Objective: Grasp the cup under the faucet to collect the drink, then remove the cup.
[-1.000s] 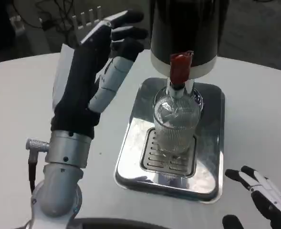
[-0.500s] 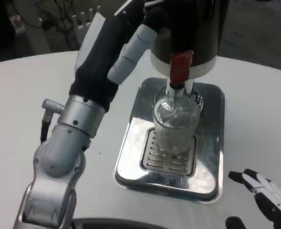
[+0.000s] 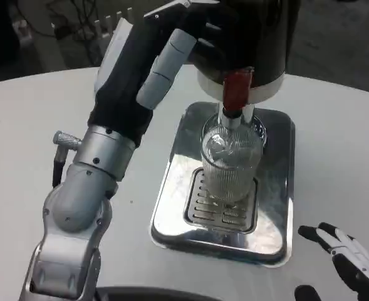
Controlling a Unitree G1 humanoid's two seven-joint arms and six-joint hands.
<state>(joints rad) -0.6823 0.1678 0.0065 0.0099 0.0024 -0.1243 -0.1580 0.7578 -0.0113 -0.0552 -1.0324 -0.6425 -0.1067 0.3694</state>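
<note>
A clear ribbed cup (image 3: 230, 164) stands upright on the drip grate of a silver tray (image 3: 171, 207), right under the faucet with its red lever (image 3: 237, 88). The dark dispenser body (image 3: 259, 37) rises behind it. My left hand (image 3: 153, 56) is raised beside the dispenser's left side, fingers reaching onto its dark body, holding nothing that I can see. My right hand (image 3: 350, 263) lies at the bottom right corner on the table, fingers apart and empty, well away from the cup.
The white round table (image 3: 21, 138) stretches around the tray. Cables and a white power strip (image 3: 112, 25) lie beyond the far edge. My left forearm (image 3: 77, 207) crosses the table's left front.
My left hand rose and swung right from the open table toward the dispenser's upper left side, then edged slightly closer. The cup and right hand stayed nearly still.
</note>
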